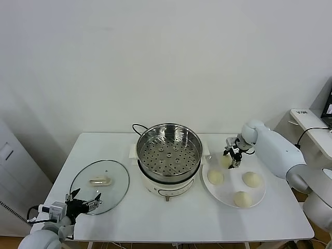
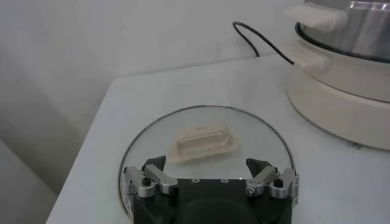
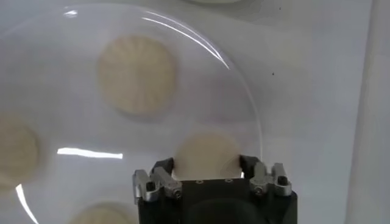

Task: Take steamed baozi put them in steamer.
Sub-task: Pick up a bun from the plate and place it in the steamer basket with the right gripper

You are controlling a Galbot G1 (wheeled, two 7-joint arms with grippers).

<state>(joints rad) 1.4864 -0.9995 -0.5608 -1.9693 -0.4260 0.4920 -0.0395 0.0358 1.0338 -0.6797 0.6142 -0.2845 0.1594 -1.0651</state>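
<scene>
Our right gripper (image 1: 231, 157) sits low over the white plate (image 1: 259, 195), its fingers (image 3: 163, 173) drawn in around the far baozi (image 3: 206, 154) at the plate's eleven o'clock; whether they are already gripping it, we cannot tell. Three more baozi (image 1: 215, 177) lie on the plate. The steamer (image 1: 168, 155), at the plate's nine o'clock, holds only its bare perforated tray, so all four transfers remain. Our left gripper (image 1: 83, 202) hovers wide open and empty at the glass lid (image 1: 100, 185).
</scene>
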